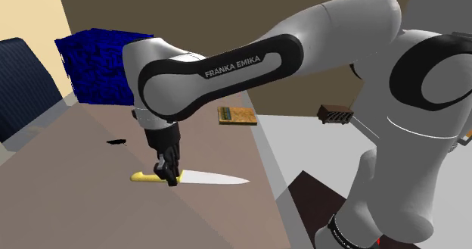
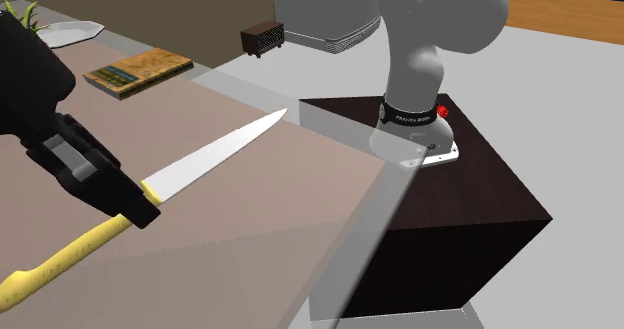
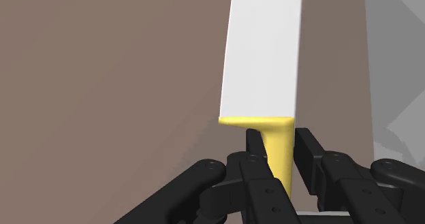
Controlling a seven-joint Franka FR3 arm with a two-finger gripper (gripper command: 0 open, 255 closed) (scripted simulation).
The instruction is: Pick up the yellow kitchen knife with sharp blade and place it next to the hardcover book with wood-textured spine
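Now the gripper [image 3: 278, 146] clasps the knife [image 3: 262, 52] by its yellow handle, just behind the blade; in the shoulder view the book [image 1: 237, 116] lies at one o'clock of it, well apart.

A lived-in home room: a brown desk [image 1: 91, 145] with a hardcover book [image 1: 237, 116], a dark upholstered seat [image 1: 23, 81] just beside it.

Yellow-handled, white-bladed kitchen knife [image 1: 208, 178] sat flat, low at the brown flat-topped desk [image 1: 98, 210], tip toward the shoulder view's right; contact with the desk unclear. Black two-finger pincer [image 1: 168, 178] clasped its handle. Thin wood-patterned hardcover book [image 1: 237, 116] lay well behind, at the desk's far edge. Big blue box [image 1: 106, 66] stood behind-left.
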